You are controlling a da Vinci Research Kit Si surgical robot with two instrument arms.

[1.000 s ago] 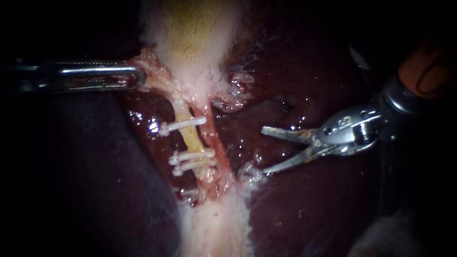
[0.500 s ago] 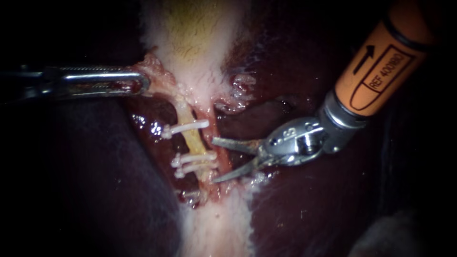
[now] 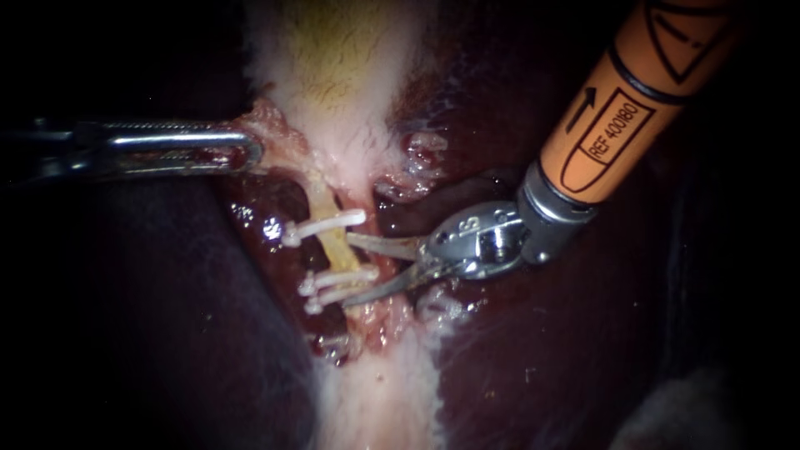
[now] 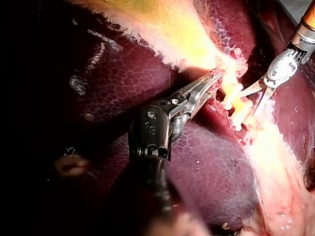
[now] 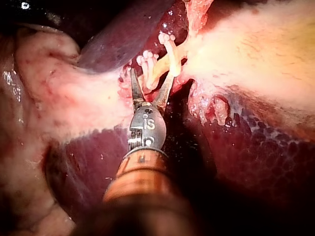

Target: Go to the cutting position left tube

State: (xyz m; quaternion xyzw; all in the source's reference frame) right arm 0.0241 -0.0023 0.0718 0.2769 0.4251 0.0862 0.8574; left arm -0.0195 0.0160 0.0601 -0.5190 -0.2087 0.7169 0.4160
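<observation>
Right instrument (image 3: pixel 360 268) advanced to left tube (image 3: pixel 334 243), hand open between clips (image 3: pixel 323 222); left instrument (image 3: pixel 247 150) hand grips tissue (image 3: pixel 273 132).

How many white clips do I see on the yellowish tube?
3. The upper clip crosses the tube just above the right instrument's upper blade; the middle clip and lowest clip lie close together below. More may be hidden by tissue.

Surgical lab: bare liver (image 3: pixel 542 350), clipped tube (image 3: pixel 336 243)

Markings stand on the right instrument (image 3: pixel 349 269): a label on its orange shaft (image 3: pixel 617 125), an engraving on its wrist (image 3: pixel 479 240).
</observation>
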